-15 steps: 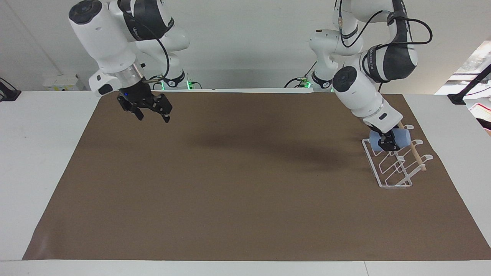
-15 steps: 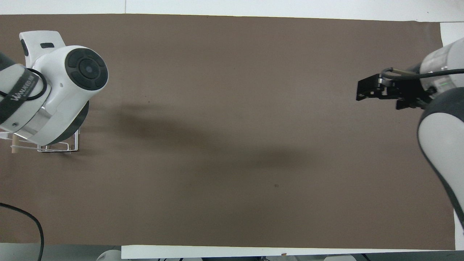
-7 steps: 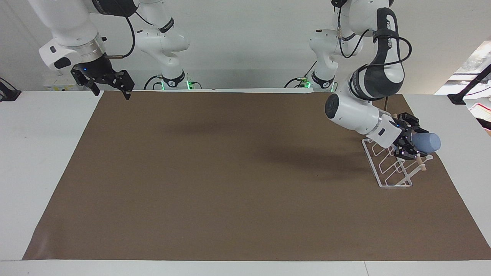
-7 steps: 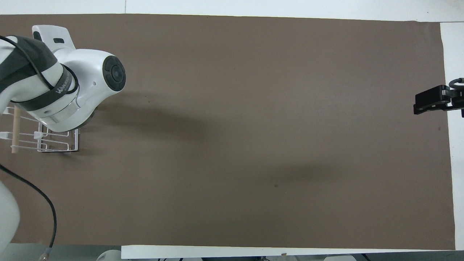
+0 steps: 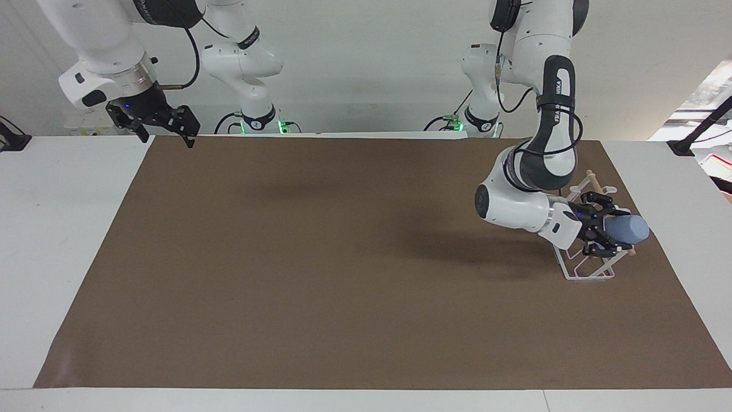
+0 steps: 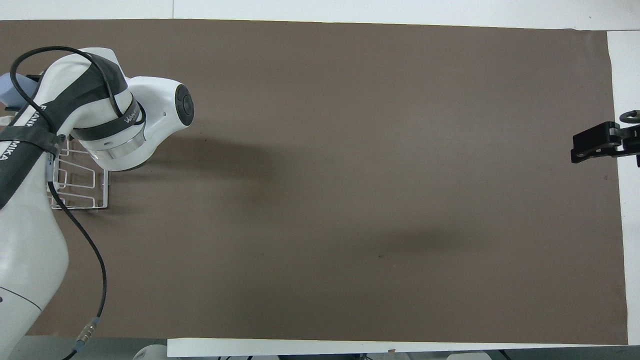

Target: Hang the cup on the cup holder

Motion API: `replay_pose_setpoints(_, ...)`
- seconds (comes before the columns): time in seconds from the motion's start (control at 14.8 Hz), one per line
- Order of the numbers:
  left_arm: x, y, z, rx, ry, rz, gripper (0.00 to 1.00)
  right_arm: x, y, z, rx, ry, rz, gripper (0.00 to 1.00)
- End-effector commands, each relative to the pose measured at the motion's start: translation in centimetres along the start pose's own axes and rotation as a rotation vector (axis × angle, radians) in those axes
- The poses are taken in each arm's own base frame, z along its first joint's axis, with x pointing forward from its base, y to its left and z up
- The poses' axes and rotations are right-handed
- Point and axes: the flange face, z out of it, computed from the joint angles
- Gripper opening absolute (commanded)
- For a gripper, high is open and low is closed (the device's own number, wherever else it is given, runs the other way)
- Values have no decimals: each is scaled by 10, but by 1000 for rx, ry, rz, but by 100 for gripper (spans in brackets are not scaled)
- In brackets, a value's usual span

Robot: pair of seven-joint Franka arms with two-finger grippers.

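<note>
The light-blue cup (image 5: 629, 229) lies on its side in my left gripper (image 5: 612, 232), which is shut on it. The cup hangs over the end of the white wire cup holder (image 5: 589, 270) that is farther from the robots, close above its prongs; I cannot tell if it touches them. The holder's wooden dowel (image 5: 592, 177) shows behind the wrist. In the overhead view only a bit of the cup (image 6: 10, 90) and part of the cup holder (image 6: 75, 187) show beside the left arm. My right gripper (image 5: 166, 136) is open and empty, raised over the table's edge at the right arm's end.
The brown mat (image 5: 343, 257) covers most of the white table (image 5: 57, 229). The cup holder stands near the mat's edge at the left arm's end. The right gripper (image 6: 595, 146) shows at the mat's edge in the overhead view.
My left arm has turned and lowered, carrying the cup along the holder away from the robots. My right gripper rose and drew back to the table's edge, then held still.
</note>
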Motion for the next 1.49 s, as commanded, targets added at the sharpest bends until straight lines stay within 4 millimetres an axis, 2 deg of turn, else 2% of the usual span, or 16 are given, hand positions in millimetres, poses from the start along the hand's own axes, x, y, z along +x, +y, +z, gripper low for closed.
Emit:
replay_pose_setpoints(0.0, -24, -4, 0, 13, 43, -31, 0, -3, 4, -1, -13, -12, -13, 100)
replay_pose_setpoints(0.07, -30, -6, -1, 11, 39, -32, 2, -3, 3, 2, -13, -18, -15, 100)
replay_pose_setpoints(0.14, -31, -7, -2, 13, 27, -31, 8, -4, 3, 1, -13, -17, -15, 100)
replay_pose_setpoints(0.2, -31, -6, -4, 12, 9, -32, 45, -4, 2, 1, -13, -17, -17, 100)
replay_pose_setpoints(0.27, -29, -5, -5, 12, 1, -36, 99, -4, 2, 1, -13, -17, -17, 100)
replay_pose_setpoints(0.41, -14, 0, -6, 23, -16, -71, 100, -4, 3, 1, -13, -17, -15, 100)
replay_pose_setpoints(0.61, 4, 11, -13, 63, -138, -138, 100, -4, 3, 1, -13, -17, -15, 100)
replay_pose_setpoints(0.88, 25, 23, -10, 57, -169, 28, 100, -4, 3, 1, -13, -17, -15, 100)
replay_pose_setpoints(0.95, 22, 23, -10, 45, -190, 82, 100, -4, 3, 1, -13, -17, -15, 100)
replay_pose_setpoints(1.01, 26, 19, -7, 34, -234, 125, 100, -4, 3, 1, -13, -17, -15, 100)
replay_pose_setpoints(1.08, 45, 10, -7, 0, -303, 146, 100, -4, 3, 1, -13, -17, -15, 100)
replay_pose_setpoints(1.15, 65, -4, -16, -59, -380, 177, 100, -4, 3, 1, -13, -17, -15, 100)
replay_pose_setpoints(1.22, 93, -25, -11, -92, -453, 213, 100, -4, 3, 1, -13, -17, -15, 100)
replay_pose_setpoints(1.28, 112, -42, -9, -119, -503, 262, 100, -4, 3, 1, -13, -17, -15, 100)
replay_pose_setpoints(1.35, 124, -55, -10, -155, -554, 311, 100, -4, 3, 1, -13, -17, -15, 100)
replay_pose_setpoints(1.42, 135, -68, -3, -187, -638, 343, 100, -4, 3, 1, -13, -17, -15, 100)
